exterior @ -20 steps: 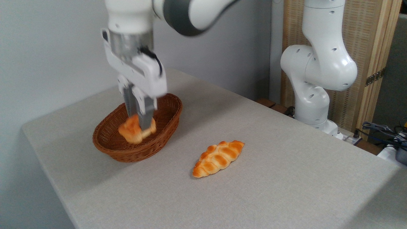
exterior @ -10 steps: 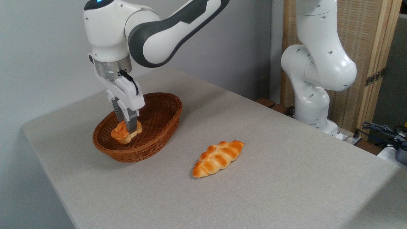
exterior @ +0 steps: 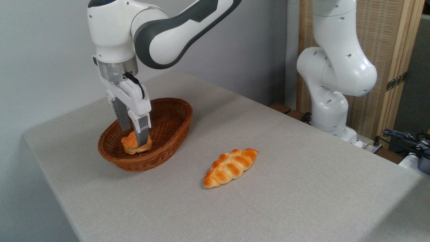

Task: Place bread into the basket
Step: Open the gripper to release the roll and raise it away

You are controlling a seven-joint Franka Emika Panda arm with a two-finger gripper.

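- Your gripper (exterior: 134,136) is down inside the basket (exterior: 174,118), pointing nearly straight down, and its two fingers stand spread apart: released, not clamped.
- The nearer finger (exterior: 143,131) crosses in front of the bread (exterior: 133,145); the farther one sits up and to the left, its tip at the bun's back edge. Whether either pad is touching the bun, you can't tell from this angle.
- Right under the fingertips, the bread rests on the basket floor, a small golden-orange knotted bun, sitting in the left half of the wicker oval and inside the rim all round.
- The basket wraps around your tool: brown woven rim in front of and below the fingers, the long open end stretching away to the right and behind them.
- Above the fingers you've got the white gripper body with a black cable looped at its side, then the metal wrist ring and the white and grey arm (exterior: 161,30) sweeping up and off to the right.
- Well to the right of the gripper and nearer the camera, the braided loaf (exterior: 230,167) lies on the grey table (exterior: 302,188), clear of the basket.
- Far right, beyond the table edge, the arm's white base column (exterior: 332,77) stands before a slatted wooden screen (exterior: 386,50), with cables (exterior: 403,137) at the lower edge.
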